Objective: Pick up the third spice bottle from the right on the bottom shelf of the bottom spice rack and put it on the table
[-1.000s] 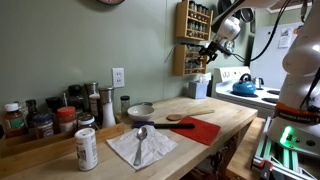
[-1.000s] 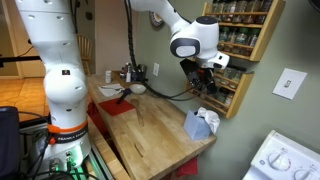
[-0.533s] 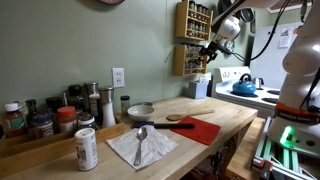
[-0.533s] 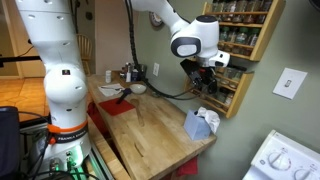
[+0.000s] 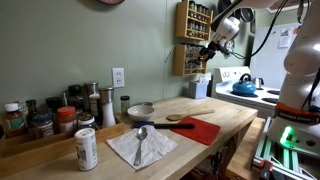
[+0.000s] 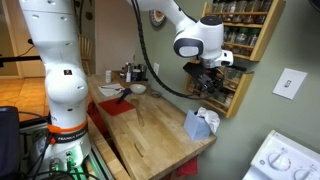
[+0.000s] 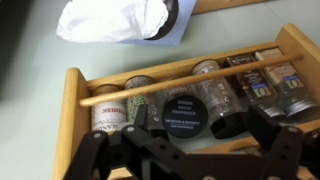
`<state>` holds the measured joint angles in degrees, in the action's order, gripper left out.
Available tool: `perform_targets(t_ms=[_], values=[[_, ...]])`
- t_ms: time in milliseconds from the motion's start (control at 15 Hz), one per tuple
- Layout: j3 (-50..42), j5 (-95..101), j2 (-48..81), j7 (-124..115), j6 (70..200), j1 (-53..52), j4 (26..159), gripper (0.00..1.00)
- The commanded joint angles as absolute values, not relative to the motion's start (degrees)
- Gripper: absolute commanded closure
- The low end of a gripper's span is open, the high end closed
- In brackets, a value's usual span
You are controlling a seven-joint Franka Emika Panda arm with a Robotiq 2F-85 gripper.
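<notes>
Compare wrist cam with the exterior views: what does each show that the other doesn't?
Wrist only: bottle lids and labels along the shelf, e.g. a black-lidded bottle behind the rail, with the open fingers straddling them.
Exterior only: the upper rack, kettle, spoon, can, red mat and the arm.
Both: the lower rack, the gripper at it, and the tissue box below it.

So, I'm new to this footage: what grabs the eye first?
The white arm's gripper is up at the lower wooden spice rack on the green wall. On the table, a red mat and a spoon lying on a white napkin stand out.
</notes>
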<state>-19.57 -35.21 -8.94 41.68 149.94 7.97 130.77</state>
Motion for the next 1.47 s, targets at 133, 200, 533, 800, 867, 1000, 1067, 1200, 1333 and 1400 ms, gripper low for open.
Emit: perform_targets(t_ms=[133, 200, 533, 800, 867, 1000, 1067, 1200, 1333, 1400], values=[[-21.4, -41.5, -3.7, 54.3, 145.3, 7.3, 126.1, 0.00], [-21.3, -42.2, -3.0, 55.7, 145.0, 7.4, 125.6, 0.00], [-18.4, -43.9, 0.1, 59.7, 144.5, 10.3, 123.1, 0.00], [-17.1, -45.5, 1.8, 61.3, 143.2, 11.4, 121.5, 0.00], [-16.7, -46.0, 2.0, 61.4, 143.1, 11.7, 121.2, 0.07], [-16.0, -46.5, 2.2, 61.5, 143.0, 12.1, 120.8, 0.34], [-15.8, -46.6, 2.2, 61.3, 142.9, 12.3, 120.7, 0.42], [-15.5, -45.8, 1.9, 60.8, 143.3, 12.6, 120.8, 0.58], [-15.5, -45.2, 1.0, 60.4, 143.3, 13.0, 121.5, 0.69], [-15.5, -45.1, 0.5, 60.2, 143.1, 13.1, 121.8, 0.69]])
